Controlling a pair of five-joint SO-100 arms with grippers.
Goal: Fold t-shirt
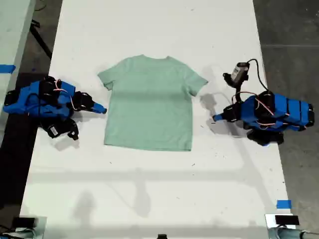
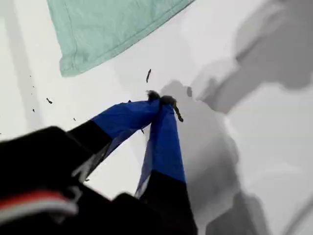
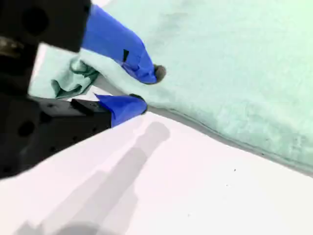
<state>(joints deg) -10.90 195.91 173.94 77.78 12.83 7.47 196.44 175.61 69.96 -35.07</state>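
T-shirt (image 1: 149, 104): pale mint green, short-sleeved, spread flat near the middle of the white table (image 1: 149, 30), collar toward the far edge in the exterior view, hem toward the near edge.

My first gripper (image 2: 164, 100): blue fingertips pressed together, jaws closed on nothing, resting over bare tabletop. Its wrist view shows only a corner of the shirt (image 2: 107, 29), apart from the tips. In the exterior view this matches the arm on the exterior view's right (image 1: 217, 118), tip clear of the cloth.

My second gripper (image 3: 144, 88): one blue finger lies on top of the shirt's edge (image 3: 220, 58), the other beneath it, cloth bunched between them; the jaws are clamped on the fabric. In the exterior view this is the arm on the exterior view's left (image 1: 102, 109), tip at the shirt's side edge; the pinch itself is too small to see there.

Small black specks (image 2: 148, 75) on the table appear in all three views.
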